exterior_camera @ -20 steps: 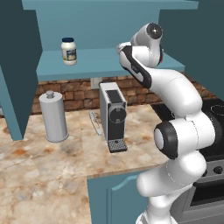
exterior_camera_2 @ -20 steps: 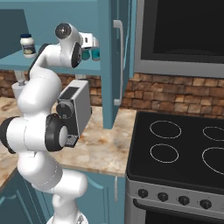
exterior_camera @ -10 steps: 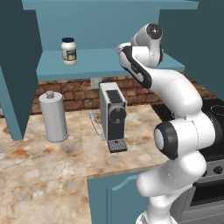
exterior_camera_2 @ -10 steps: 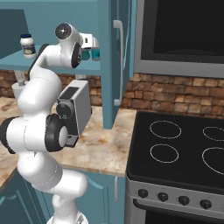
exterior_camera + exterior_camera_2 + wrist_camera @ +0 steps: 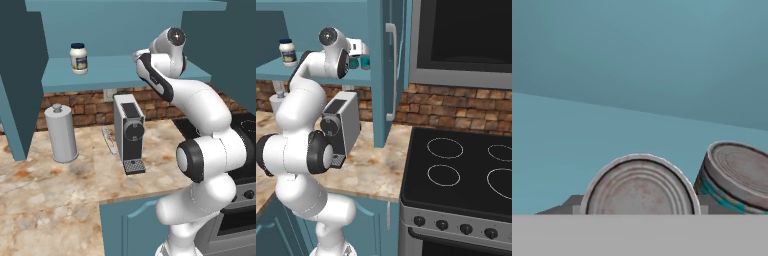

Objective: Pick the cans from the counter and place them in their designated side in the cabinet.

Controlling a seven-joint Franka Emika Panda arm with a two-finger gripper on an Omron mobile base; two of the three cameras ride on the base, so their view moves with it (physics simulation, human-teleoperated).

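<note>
A red-brown brick backsplash ran along the wall behind the beige-and-orange marbled stone counter, and continued behind the black glass stovetop with its four ring-marked burners. A dark built-in microwave front hung above the stove. Below the stovetop sat a stainless oven panel with a row of black knobs. Teal-blue base cabinets with panelled doors stood under the counter. On the stone stood a tall grey cylindrical canister with a knobbed lid and, near it, a boxy grey-and-black coffee machine. Light was even and soft.
</note>
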